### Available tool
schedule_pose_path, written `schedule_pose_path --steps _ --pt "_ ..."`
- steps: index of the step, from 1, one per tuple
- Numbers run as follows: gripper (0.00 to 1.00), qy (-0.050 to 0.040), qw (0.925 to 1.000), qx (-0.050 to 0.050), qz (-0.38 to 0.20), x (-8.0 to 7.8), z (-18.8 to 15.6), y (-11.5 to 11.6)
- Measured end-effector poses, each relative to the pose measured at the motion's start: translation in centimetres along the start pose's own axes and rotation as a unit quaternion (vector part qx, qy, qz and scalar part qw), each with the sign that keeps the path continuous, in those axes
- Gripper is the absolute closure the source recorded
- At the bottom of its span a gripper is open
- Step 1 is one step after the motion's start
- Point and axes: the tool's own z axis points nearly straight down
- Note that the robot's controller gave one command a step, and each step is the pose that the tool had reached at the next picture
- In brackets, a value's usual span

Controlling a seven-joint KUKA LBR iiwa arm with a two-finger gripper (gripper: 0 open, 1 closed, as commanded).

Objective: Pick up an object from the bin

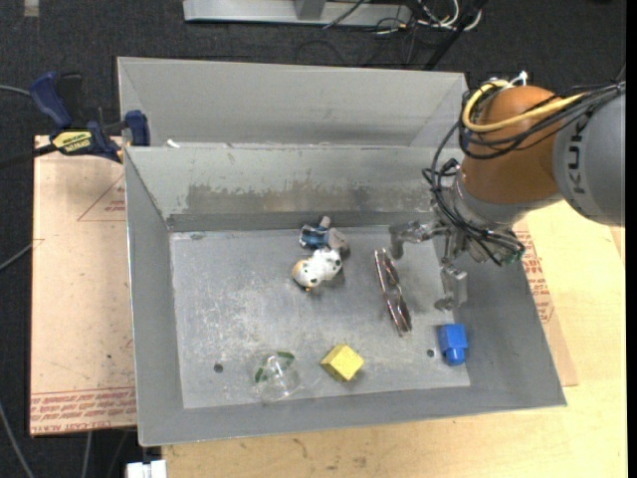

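Camera view: the gripper [426,262] hangs over the right side of the bin [199,267], jaws spread with nothing between them. A pair of glasses [392,291] lies just to its left, and a blue block [453,344] lies near it toward the front wall, with a yellow cube [342,362] farther left.

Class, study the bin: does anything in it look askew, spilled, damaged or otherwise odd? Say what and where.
Nothing stands out. The glasses, yellow block, blue piece, white toy and clear crumpled piece lie loose on the floor of the bin, none over its rim. Whether the crumpled piece is damaged is too small to tell.
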Motion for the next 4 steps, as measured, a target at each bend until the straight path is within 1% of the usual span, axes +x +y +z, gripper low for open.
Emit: schedule_pose_path --steps 1,2,3,4 --pt "0.0 -0.0018 0.997 0.002 -0.077 -0.7 -0.7 1.2" --pt "0.0 -0.0016 0.9866 0.002 -0.163 -2.1 3.8 1.8" --pt "1.0 -0.0012 0.9355 0.001 -0.353 -2.9 4.5 3.5" --pt "1.0 -0.001 0.9357 0.001 -0.353 -2.8 4.5 3.4"
